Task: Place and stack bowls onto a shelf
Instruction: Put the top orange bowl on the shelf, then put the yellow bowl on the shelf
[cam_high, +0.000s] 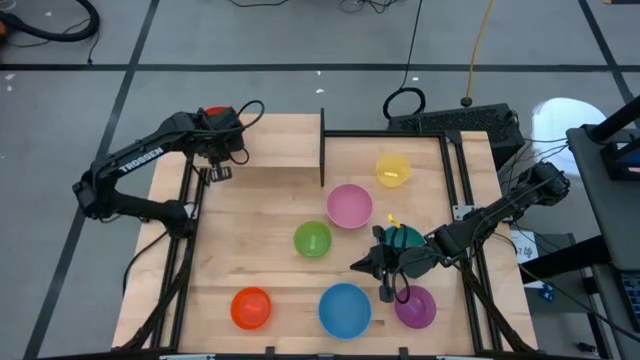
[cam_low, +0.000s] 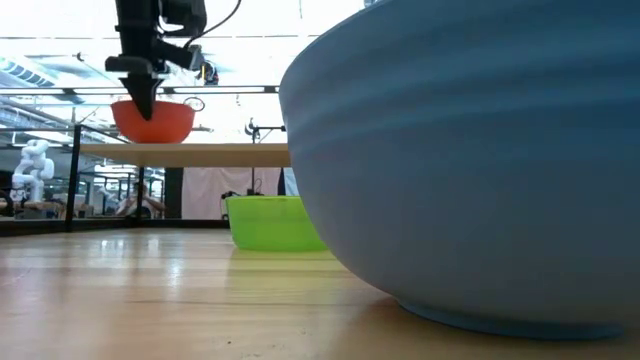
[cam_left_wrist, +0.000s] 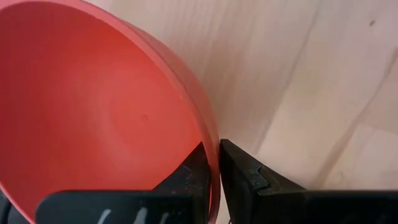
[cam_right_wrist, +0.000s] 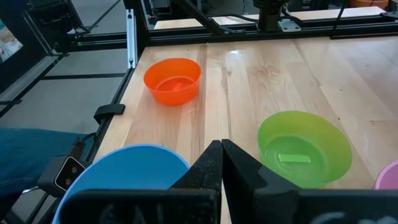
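Left wrist view: left hand pinching red bowl rim

The red bowl is smooth plastic with a soft sheen, its rim pinched by the left gripper, whose fingers look like matt black plastic. The shelf is pale, smooth wood with visible grain on a thin black metal post. At six o'clock, the blue bowl looks satiny, faintly ridged.
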